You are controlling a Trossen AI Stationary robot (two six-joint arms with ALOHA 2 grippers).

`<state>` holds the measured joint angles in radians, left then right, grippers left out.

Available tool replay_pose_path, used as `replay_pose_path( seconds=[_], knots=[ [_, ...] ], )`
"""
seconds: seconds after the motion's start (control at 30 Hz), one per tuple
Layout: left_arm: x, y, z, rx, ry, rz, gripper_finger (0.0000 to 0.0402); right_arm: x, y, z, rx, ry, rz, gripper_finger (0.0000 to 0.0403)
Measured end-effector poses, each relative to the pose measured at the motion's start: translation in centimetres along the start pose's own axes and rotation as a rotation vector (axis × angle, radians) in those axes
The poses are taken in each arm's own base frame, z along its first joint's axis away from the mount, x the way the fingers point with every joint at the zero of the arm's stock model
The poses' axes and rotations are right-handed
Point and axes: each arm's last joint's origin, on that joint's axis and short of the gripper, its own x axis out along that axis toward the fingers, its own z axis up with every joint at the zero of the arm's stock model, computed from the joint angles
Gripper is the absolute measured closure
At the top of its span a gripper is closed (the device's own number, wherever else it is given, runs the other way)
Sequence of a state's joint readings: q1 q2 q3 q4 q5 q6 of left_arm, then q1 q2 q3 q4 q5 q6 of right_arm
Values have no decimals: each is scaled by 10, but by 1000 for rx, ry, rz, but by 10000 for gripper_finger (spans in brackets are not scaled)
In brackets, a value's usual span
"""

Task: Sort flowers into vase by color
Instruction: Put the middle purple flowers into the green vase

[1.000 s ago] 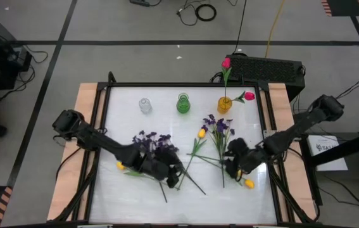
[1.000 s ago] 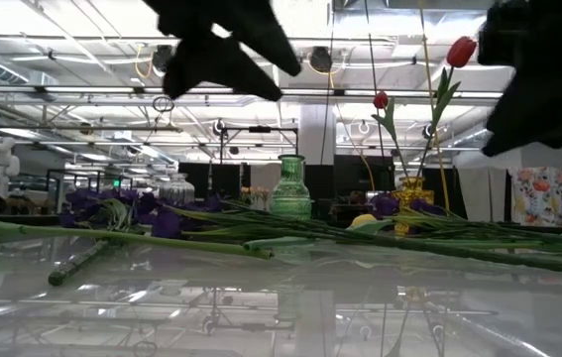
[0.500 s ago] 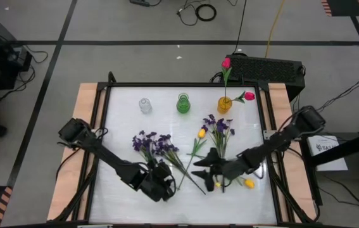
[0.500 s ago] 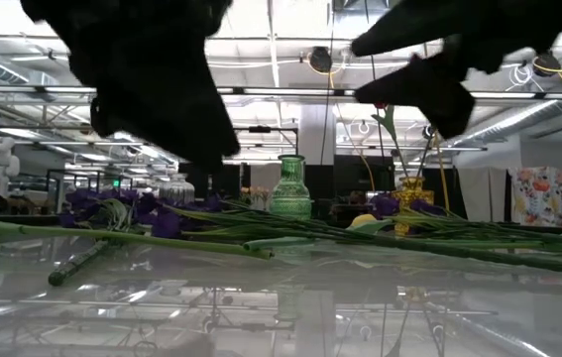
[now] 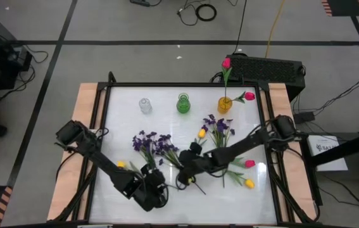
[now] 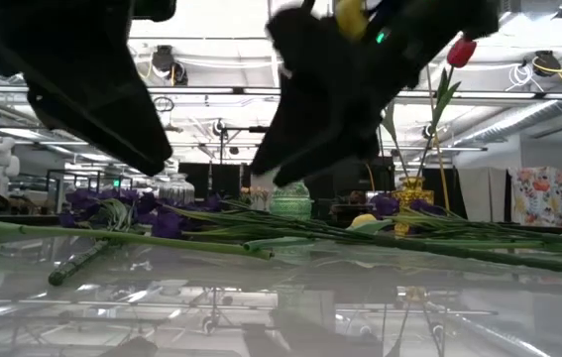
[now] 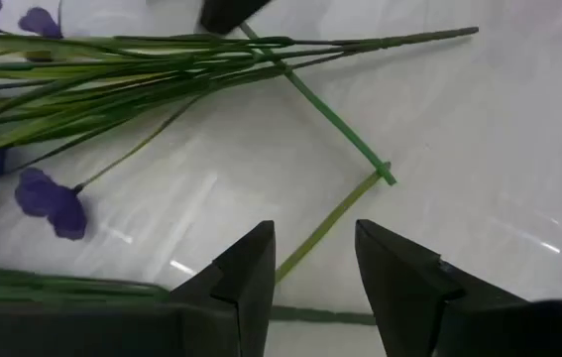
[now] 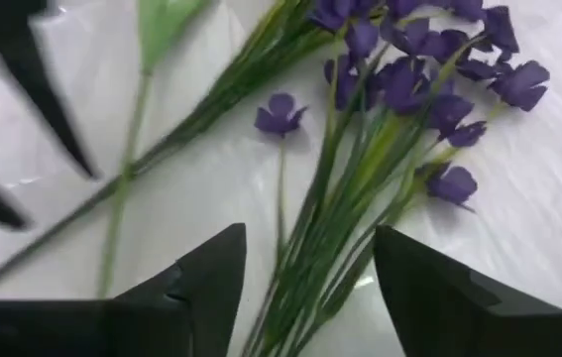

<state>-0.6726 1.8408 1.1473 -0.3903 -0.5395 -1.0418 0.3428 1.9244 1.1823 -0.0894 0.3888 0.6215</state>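
Right gripper (image 8: 300,297) should drop square onto the purple bunch's (image 5: 155,144) stems left of frame centre and pinch several low at once before lifting toward a vase; its fingers are spread and empty over those stems, left gripper (image 7: 310,288) half-open at lower centre, holding nothing.

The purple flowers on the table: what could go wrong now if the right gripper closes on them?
The right gripper is open over the purple bunch, whose many thin stems lie packed together, so it may lift several or pinch only some. In the high view the left gripper is near those crossing stems, so the arms could bump or drag neighbouring flowers.
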Motion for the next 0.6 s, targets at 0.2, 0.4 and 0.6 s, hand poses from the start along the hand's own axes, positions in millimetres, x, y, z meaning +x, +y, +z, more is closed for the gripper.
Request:
replay_pose_path(
  seconds=[0.2, 0.4, 0.6],
  knots=[
    [-7, -3, -10, 17, -61, 35, 254, 26, -1, -7, -44, 42, -25, 133],
    [-9, -2, -11, 18, -99, 74, 254, 48, 0, -13, -80, 69, -38, 102],
    [-9, -2, -11, 9, -118, 81, 254, 53, 0, -13, -91, 65, -54, 160]
  ],
)
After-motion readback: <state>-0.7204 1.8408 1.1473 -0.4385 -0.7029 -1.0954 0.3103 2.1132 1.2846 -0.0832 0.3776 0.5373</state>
